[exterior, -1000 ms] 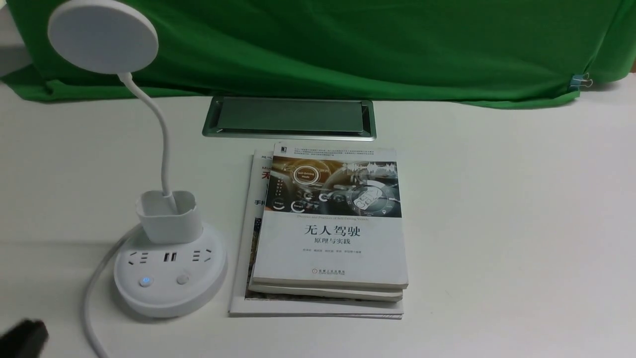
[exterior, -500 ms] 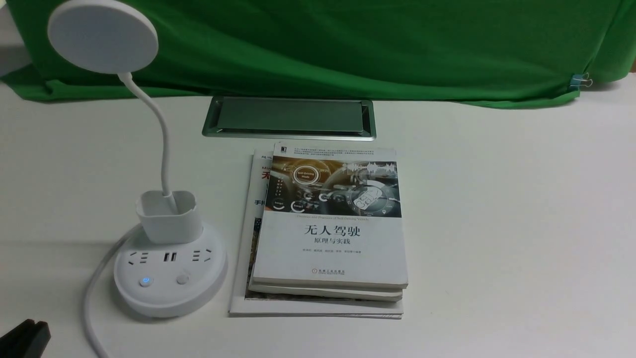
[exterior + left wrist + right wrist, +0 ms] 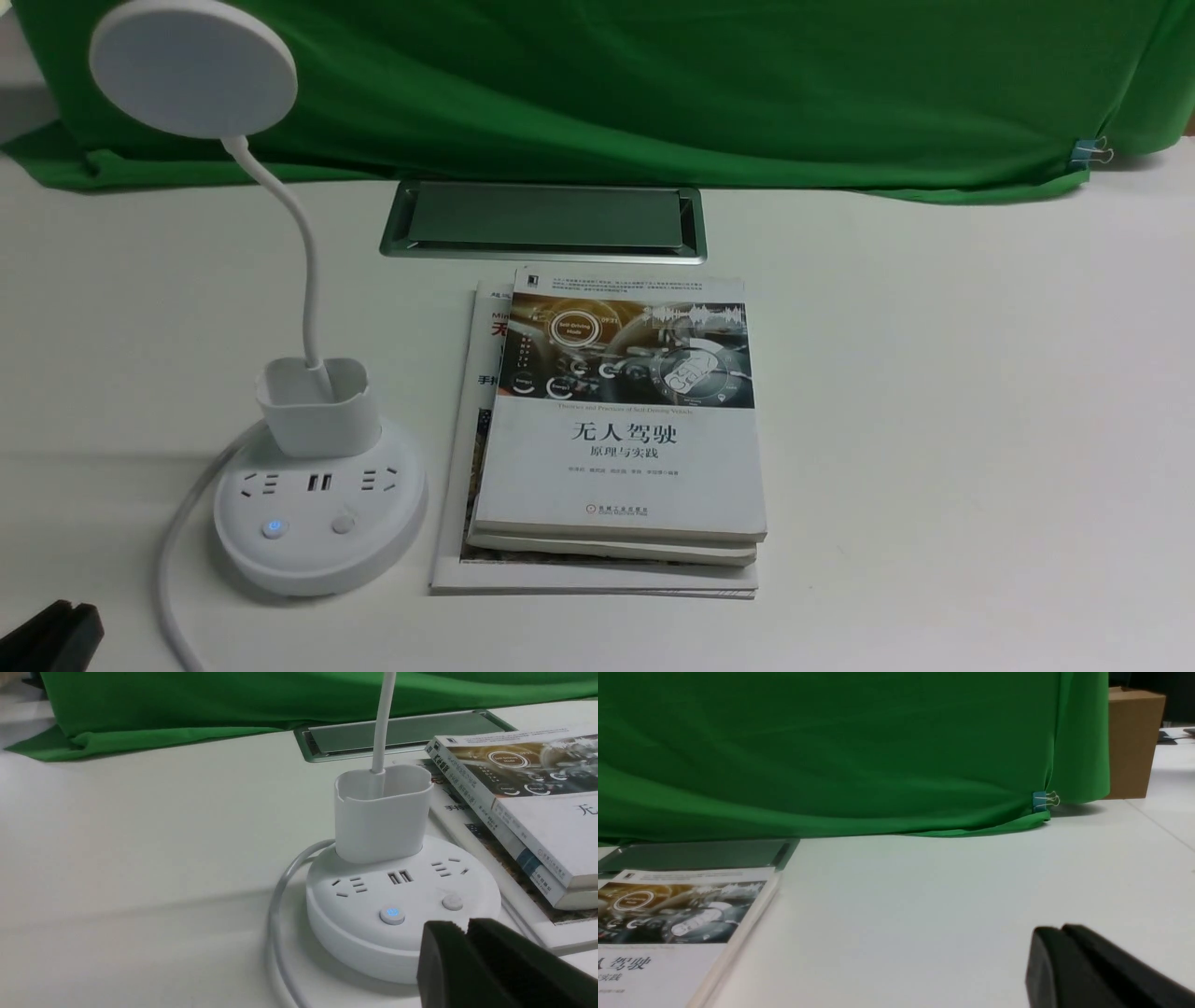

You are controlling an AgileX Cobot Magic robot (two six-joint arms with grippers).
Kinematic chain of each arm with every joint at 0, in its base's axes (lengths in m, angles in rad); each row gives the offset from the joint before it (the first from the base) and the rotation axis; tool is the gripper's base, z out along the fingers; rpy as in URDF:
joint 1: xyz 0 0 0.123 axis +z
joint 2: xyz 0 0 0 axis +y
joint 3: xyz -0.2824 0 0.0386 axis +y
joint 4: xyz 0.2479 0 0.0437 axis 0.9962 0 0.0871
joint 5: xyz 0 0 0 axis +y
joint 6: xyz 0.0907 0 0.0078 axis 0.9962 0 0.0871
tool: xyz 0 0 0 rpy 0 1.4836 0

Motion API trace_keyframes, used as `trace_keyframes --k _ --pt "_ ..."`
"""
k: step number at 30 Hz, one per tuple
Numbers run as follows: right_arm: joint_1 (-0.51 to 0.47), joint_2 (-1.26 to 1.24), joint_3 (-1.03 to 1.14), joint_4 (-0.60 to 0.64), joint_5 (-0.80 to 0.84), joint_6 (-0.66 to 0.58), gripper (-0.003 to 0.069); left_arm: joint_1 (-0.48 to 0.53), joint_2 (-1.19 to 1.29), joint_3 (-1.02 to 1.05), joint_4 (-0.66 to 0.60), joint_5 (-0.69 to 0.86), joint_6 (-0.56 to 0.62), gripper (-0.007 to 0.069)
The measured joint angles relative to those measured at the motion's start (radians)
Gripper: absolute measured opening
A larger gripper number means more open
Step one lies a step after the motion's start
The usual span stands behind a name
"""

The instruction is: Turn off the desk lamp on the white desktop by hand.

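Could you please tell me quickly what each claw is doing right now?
Left black claw: shut, holding nothing, near the white round-based desk lamp.
Right black claw: shut, holding nothing.

"无人驾驶 原理与实践" on top book (image 3: pixel 621 439) cover

left gripper (image 3: pixel 467 933): fingers together, low | right gripper (image 3: pixel 1062 940): fingers together, low

Counts, relative to the desk lamp (image 3: pixel 317 509): 1 lamp, with 2 buttons (image 3: pixel 274 528) and 1 cup holder (image 3: pixel 316 407) on its base. 3 books (image 3: pixel 621 420) in 1 stack just right of it. 1 cable hatch (image 3: pixel 543 221) behind-right. 1 binder clip (image 3: pixel 1089 152) far right. 1 cardboard box (image 3: pixel 1133 742).
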Motion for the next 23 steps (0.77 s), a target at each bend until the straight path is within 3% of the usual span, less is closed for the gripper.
trace_keyframes --k 23 --pt "0.0 0.0 0.0 0.0 -0.001 0.0 0.0035 0.0 0.0 0.0 -0.001 0.0 0.015 0.0064"
